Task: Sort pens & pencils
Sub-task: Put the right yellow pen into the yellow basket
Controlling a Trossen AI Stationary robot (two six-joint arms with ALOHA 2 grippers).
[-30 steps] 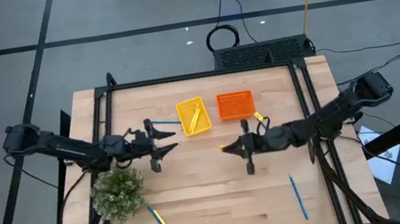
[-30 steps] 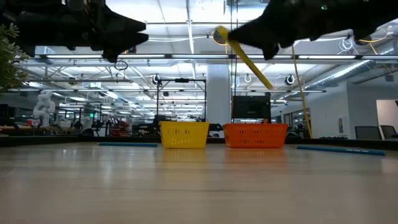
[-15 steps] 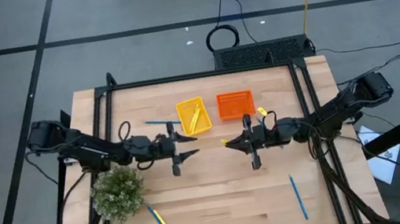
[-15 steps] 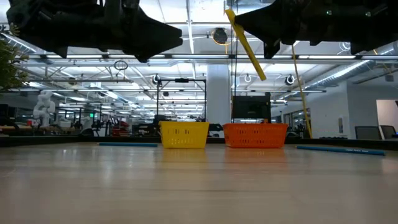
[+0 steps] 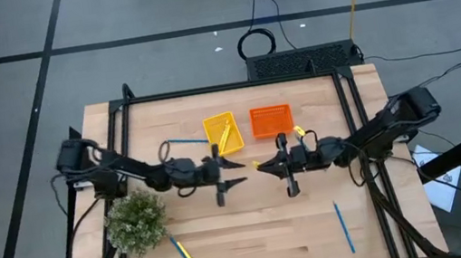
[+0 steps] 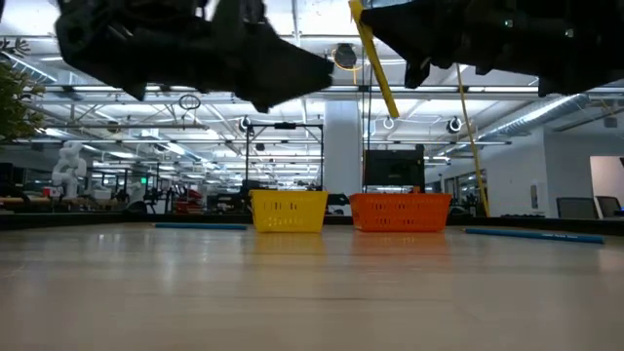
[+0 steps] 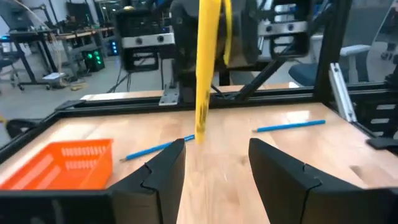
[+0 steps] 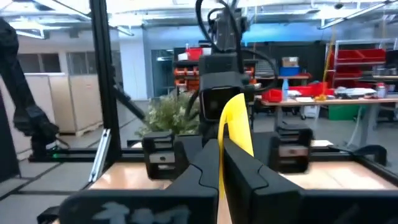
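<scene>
Pencil handover beside the yellow basket [image 5: 223, 134]

Our right gripper [image 5: 265, 167] clamps a pencil [image 6: 374, 58] aloft so our spread-fingered, empty left gripper [image 5: 239, 172] can take it.

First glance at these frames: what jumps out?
Two dark arms meet nose to nose above mid-table: the right gripper is shut on a thin yellow pencil, and the open left gripper faces it. Behind them sit a yellow basket and an orange basket, side by side.

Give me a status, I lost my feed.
Right gripper shut on a pencil, held above mid-table. Left gripper open, empty, facing it. Nothing between them.
</scene>
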